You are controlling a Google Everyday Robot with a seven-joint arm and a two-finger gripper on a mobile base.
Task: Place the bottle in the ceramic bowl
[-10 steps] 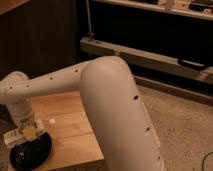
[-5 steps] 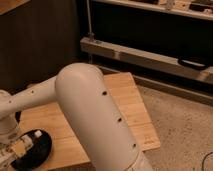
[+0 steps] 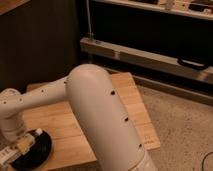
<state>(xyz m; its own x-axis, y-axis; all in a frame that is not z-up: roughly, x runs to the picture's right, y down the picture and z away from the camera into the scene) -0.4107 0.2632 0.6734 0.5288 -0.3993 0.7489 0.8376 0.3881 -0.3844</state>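
Observation:
The black ceramic bowl sits on the wooden table at the lower left of the camera view. The small whitish bottle lies tilted over the bowl's left part, with its white cap pointing up and to the right. My gripper is at the bottle's lower end, at the frame's bottom left edge, partly cut off. My thick white arm fills the middle of the view and hides part of the table.
The table's right edge runs near a speckled floor. A dark shelving unit with a metal rail stands behind the table. A dark wall is at the back left.
The arm has shifted slightly. The bottle stays at the gripper over the bowl and sits lower and more tilted than one second ago.

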